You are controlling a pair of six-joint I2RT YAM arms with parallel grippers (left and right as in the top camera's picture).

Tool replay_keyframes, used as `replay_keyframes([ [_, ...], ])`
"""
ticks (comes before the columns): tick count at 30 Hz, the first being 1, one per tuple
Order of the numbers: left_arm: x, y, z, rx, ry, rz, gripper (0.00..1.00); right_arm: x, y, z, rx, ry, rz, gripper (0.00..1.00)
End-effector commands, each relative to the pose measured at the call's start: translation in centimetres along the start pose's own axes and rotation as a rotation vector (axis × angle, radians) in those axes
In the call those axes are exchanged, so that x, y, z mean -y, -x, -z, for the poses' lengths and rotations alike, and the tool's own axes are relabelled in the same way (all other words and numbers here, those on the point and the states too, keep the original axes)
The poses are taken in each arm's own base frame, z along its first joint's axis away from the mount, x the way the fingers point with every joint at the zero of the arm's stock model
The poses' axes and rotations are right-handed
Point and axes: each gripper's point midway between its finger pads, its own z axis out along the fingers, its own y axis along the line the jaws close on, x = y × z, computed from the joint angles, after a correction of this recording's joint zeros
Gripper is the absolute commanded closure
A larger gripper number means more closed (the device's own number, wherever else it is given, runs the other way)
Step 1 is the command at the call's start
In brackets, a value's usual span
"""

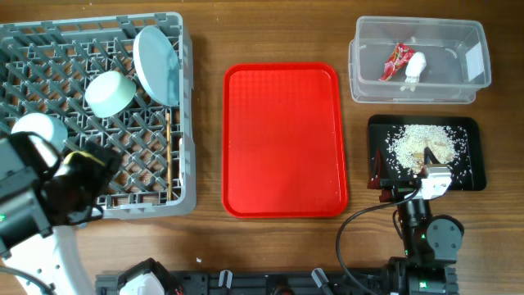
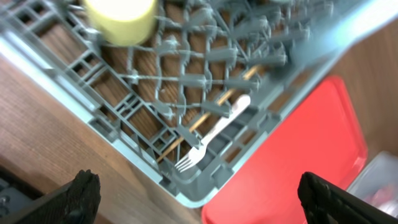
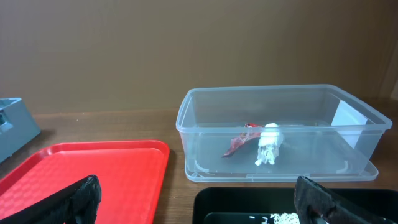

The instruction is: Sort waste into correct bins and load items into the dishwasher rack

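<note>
- Both my grippers spread wide, empty: left gripper (image 2: pixel 199 186) over rack (image 1: pixel 147 207) corner, right gripper (image 3: pixel 198 199) by black tray (image 1: pixel 381 131), 4 o'clock.
- Rack, 9 o'clock: plate (image 1: pixel 157 64), cup (image 2: pixel 119 18), chopstick (image 1: pixel 169 156), fork (image 2: pixel 214 127) loaded.
- Fork prob. light, stiff, slick; I'd pinch mid-handle.
- Wrapper (image 1: pixel 395 60), napkin (image 1: pixel 415 70) in clear tub (image 1: pixel 368 82), 1 o'clock: light, soft.
- Tub label (image 1: pixel 474 59): no legible txt.

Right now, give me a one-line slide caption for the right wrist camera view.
Clear rectangular plastic tub holding a red crinkly wrapper and crumpled white napkin, beside the red serving tray.
</note>
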Motion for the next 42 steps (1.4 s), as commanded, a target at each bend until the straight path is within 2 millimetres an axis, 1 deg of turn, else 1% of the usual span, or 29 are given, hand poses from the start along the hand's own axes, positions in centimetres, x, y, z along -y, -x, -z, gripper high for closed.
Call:
replay_keyframes([
  [1, 1.6, -1.8, -1.6, 0.020, -0.068, -0.216, 0.00, 0.5, 0.1, 0.1, 0.008, -0.027, 0.014, 0.00],
  [4, 3.2, -3.0, -3.8, 0.082, -0.163, -0.331, 0.00, 0.5, 0.1, 0.1, 0.008, -0.027, 0.014, 0.00],
  [10, 3.8, -4.9, -7.1, 0.154, -0.271, -0.431, 0.00, 0.5, 0.2, 0.1, 0.009, -0.027, 0.014, 0.00],
  [14, 4.1, -5.9, -8.2, 0.198, -0.336, -0.477, 0.00, 0.5, 0.1, 0.1, 0.008, -0.027, 0.014, 0.00],
  [17, 4.5, -6.0, -8.1, 0.250, -0.381, -0.507, 0.00, 0.5, 0.1, 0.1, 0.008, -0.027, 0.014, 0.00],
  [19, 5.0, -6.4, -7.8, 0.283, -0.427, -0.567, 0.00, 0.5, 0.1, 0.1, 0.008, -0.027, 0.014, 0.00],
  [24, 6.1, -7.5, -6.3, 0.396, -0.534, -0.702, 0.00, 0.5, 0.1, 0.1, 0.008, -0.027, 0.014, 0.00],
  [28, 6.2, -8.2, -5.4, 0.446, -0.586, -0.728, 0.00, 0.5, 0.1, 0.1, 0.008, -0.027, 0.014, 0.00],
  [33, 7.6, -8.3, -3.9, 0.566, -0.700, -0.762, 0.00, 0.5, 0.1, 0.1, 0.008, -0.027, 0.014, 0.00],
  [40, 7.6, -8.6, -5.1, 0.658, -0.777, -0.776, 0.00, 0.5, 0.1, 0.1, 0.008, -0.027, 0.014, 0.00],
  [42, 7.7, -8.6, -4.9, 0.689, -0.798, -0.776, 0.00, 0.5, 0.1, 0.1, 0.008, -0.027, 0.014, 0.00],
])
